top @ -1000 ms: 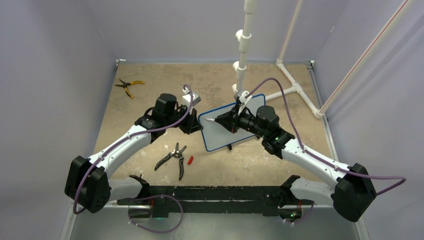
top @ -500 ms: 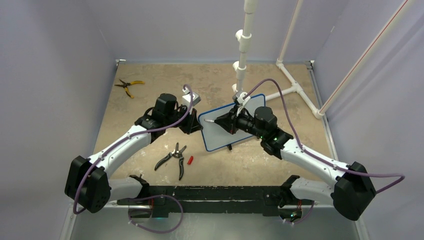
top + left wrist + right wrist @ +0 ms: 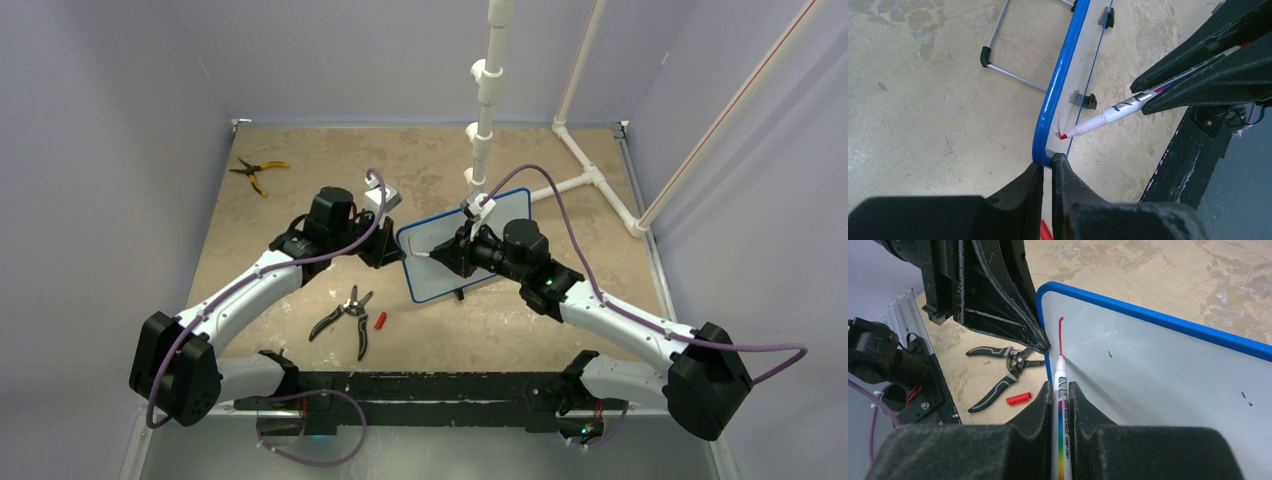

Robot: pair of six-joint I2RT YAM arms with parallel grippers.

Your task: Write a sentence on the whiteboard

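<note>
Whiteboard (image 3: 432, 278) stands upright on table (image 3: 300, 190), betw. both arms. L gripper (image 3: 1047, 167) clamped on its blue frame, left edge. R gripper (image 3: 1061, 387) clamped on marker (image 3: 1059, 371); tip touching board just beside L fingers, at lower end of one short red stroke (image 3: 1060, 335). Cutters (image 3: 343, 315) + red cap (image 3: 380, 320) lie near board.

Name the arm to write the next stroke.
Right. The right gripper holds the marker, tip on the whiteboard at a red stroke's end; the left gripper is clamped on its edge, steadying it.
</note>
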